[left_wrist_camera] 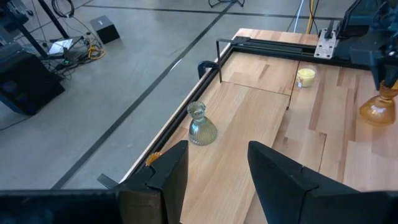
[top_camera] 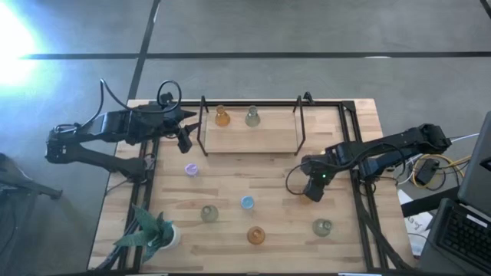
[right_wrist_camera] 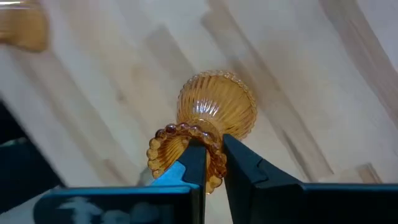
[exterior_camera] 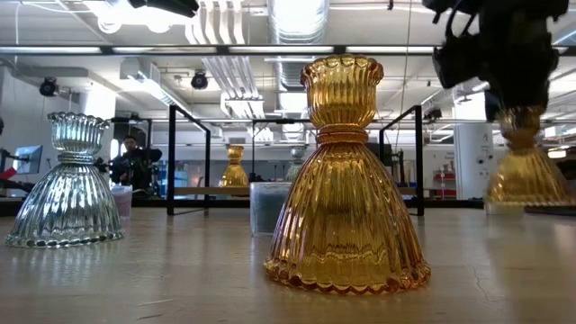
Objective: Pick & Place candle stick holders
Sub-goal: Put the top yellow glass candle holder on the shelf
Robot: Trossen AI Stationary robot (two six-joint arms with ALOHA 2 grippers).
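Right gripper (right_wrist_camera: 211, 163) sits at the right centre of the high view, jaws clamped on the beaded rim of a ribbed amber glass candle stick holder (right_wrist_camera: 214, 115), which hangs above the wooden table (top_camera: 230, 180). In the low view this holder appears at the upper right beneath the dark gripper.

Left gripper (left_wrist_camera: 214, 171) waits at the upper left of the high view, beside the raised wooden shelf (top_camera: 249, 138), jaws apart and holding nothing.

On the shelf: a second amber holder (top_camera: 222, 116) and a grey-green glass holder (top_camera: 252, 116), near each other.

On the table (lower half of the high view): a low purple holder (top_camera: 191, 169), a blue holder (top_camera: 247, 202), two grey-green holders (top_camera: 209, 213) (top_camera: 322, 227), a third amber holder (top_camera: 256, 235)
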